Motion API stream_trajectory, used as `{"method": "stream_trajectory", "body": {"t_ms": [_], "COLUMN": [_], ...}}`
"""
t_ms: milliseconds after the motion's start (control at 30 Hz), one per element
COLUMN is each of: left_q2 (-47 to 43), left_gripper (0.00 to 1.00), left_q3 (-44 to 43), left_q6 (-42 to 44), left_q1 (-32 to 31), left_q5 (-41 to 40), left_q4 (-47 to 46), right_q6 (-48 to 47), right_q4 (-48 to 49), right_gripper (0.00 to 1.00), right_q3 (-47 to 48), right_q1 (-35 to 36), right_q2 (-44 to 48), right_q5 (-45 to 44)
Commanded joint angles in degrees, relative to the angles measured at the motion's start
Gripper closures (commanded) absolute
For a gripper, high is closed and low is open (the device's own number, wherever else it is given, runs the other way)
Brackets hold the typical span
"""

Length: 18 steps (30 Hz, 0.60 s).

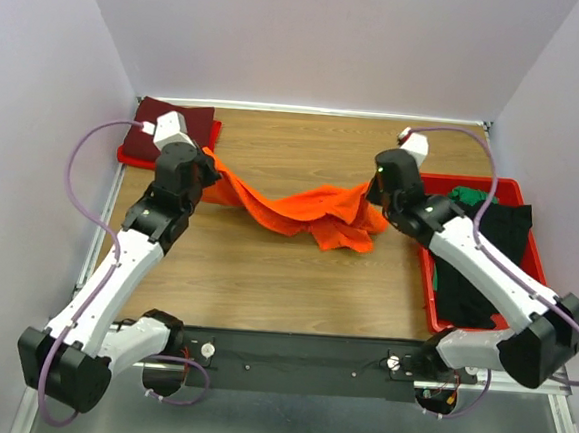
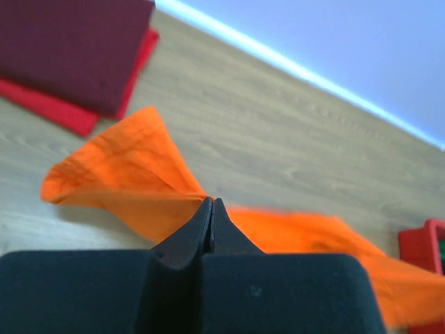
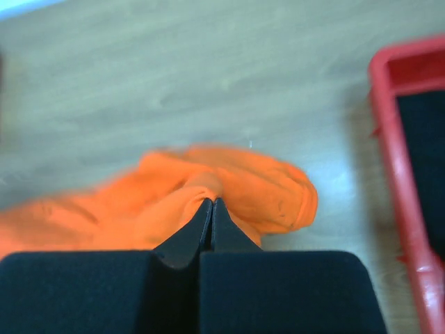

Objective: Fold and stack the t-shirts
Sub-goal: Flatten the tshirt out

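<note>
A bright orange t-shirt (image 1: 300, 212) hangs stretched between my two grippers above the wooden table, sagging in the middle with a bunched fold at its right. My left gripper (image 2: 211, 202) is shut on the shirt's left end (image 2: 132, 167). My right gripper (image 3: 211, 202) is shut on its right end (image 3: 236, 184). A folded dark maroon t-shirt (image 1: 172, 119) lies on a folded red one (image 1: 132, 154) at the back left corner. Black t-shirt cloth (image 1: 487, 252) and a bit of green t-shirt (image 1: 467, 195) fill the red tray at the right.
The red plastic tray (image 1: 518, 184) sits at the right edge under my right arm; its rim (image 3: 389, 139) shows in the right wrist view. Purple walls close in the table at the back and sides.
</note>
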<state>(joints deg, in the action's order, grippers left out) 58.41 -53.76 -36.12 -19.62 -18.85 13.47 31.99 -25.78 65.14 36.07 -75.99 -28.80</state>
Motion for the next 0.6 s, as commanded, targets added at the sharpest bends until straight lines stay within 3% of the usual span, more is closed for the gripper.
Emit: {"method": "stream_trajectory", "body": {"t_ms": [0, 300, 433, 567], "left_q2": [-3.56, -8.23, -7.70, -7.09], "left_gripper": [1.00, 1.00, 1.00, 1.00], "left_q3": [-5.38, -7.16, -4.34, -1.80], "left_q6": [4.64, 5.88, 5.27, 5.09], "left_q1": [2.56, 4.15, 4.32, 4.59], "left_q5": [-3.73, -4.18, -3.47, -2.51], "left_q4": [5.50, 6.83, 5.95, 4.72], "right_q6": [-3.33, -6.06, -7.55, -7.99], "right_q4": [-5.41, -7.62, -7.09, -3.24], "right_gripper": [1.00, 1.00, 0.99, 0.99], "right_q3": [6.90, 17.11, 23.00, 30.46], "right_q1": [-1.71, -4.26, -8.11, -15.92], "right_q2": [2.42, 2.34, -5.90, -20.29], "right_q5": [-4.69, -7.41, -5.75, 2.93]}}
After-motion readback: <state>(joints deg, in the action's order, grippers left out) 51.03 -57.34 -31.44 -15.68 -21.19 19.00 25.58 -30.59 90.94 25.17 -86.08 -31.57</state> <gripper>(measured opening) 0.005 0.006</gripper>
